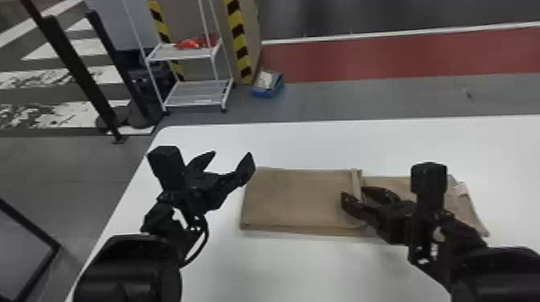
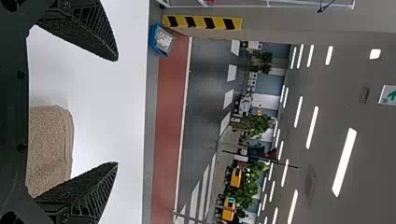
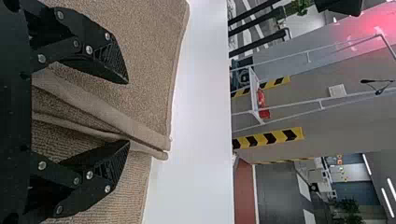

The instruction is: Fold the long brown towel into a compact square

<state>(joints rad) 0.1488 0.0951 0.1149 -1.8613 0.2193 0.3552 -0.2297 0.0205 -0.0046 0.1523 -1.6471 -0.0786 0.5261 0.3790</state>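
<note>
The brown towel point(image 1: 297, 196) lies on the white table, its left part folded over in layers with a hemmed edge near the middle; a single-looking stretch runs on to the right. My left gripper point(image 1: 231, 164) is open just left of the towel's left end. Over the hemmed edge my right gripper point(image 1: 353, 196) stands open. In the left wrist view the towel point(image 2: 50, 149) shows beyond the open left gripper point(image 2: 116, 112). The right wrist view has the right gripper point(image 3: 128, 112) open, with the fold edges of the towel point(image 3: 149, 60) between its fingers.
The white table point(image 1: 281, 144) extends behind and in front of the towel, with its left edge beside my left arm. Past the table stand a white wire shelf point(image 1: 193, 92) and a blue box point(image 1: 267, 84) on the floor.
</note>
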